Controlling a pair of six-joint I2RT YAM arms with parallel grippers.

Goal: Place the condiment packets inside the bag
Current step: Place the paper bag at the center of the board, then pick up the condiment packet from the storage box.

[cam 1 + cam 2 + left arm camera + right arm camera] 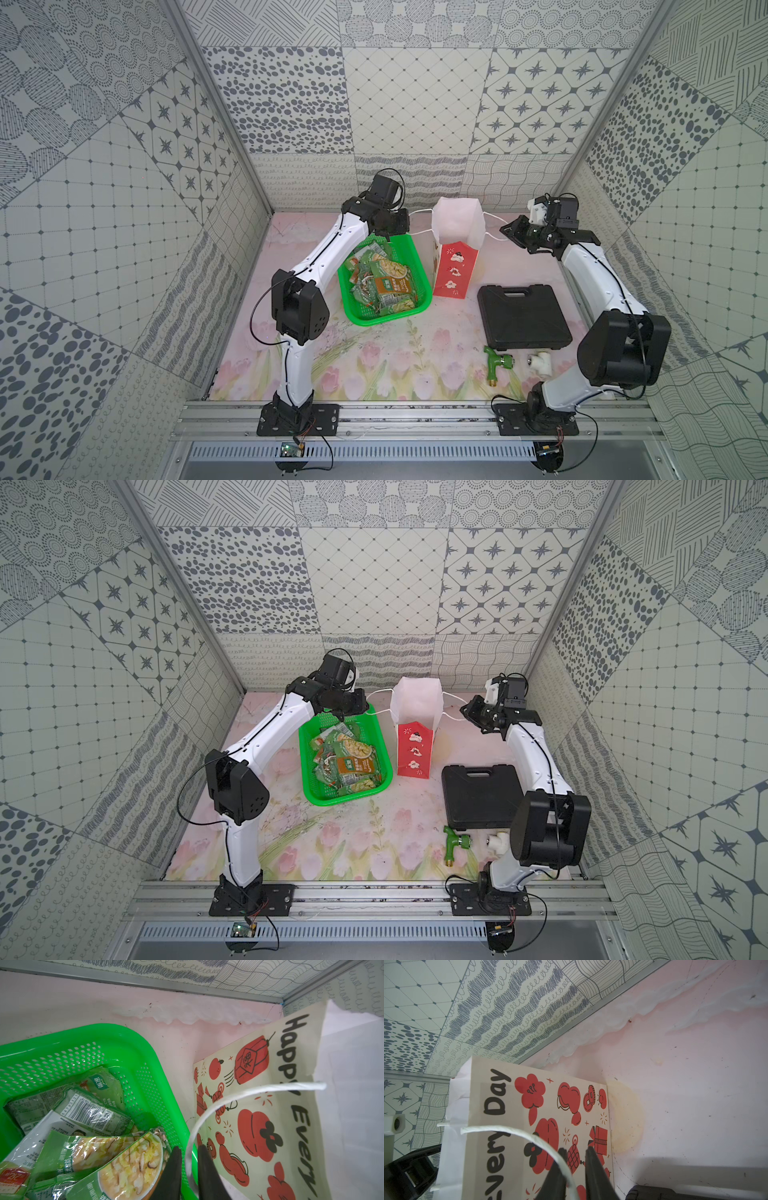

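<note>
The glossy green condiment packets (382, 282) lie heaped in the green plastic mesh basket (386, 320). None shows in the upright red-and-white paper gift bag (451, 270), just beside it near the bench's back edge. My left claw (189, 1167) and right claw (576, 1167) stand apart, each loosely straddling one of the white cord handles (228, 1099), probably to hold the mouth wide. The black plastic case (523, 316), nearer the right edge, blocks nothing.

this looks like a robot test booth in a lab. a left arm (320, 253) and a right arm (590, 270) are bolted to a metal rail (415, 415) at the near edge, and patterned walls (415, 104) box in the flowery table (395, 361).
</note>
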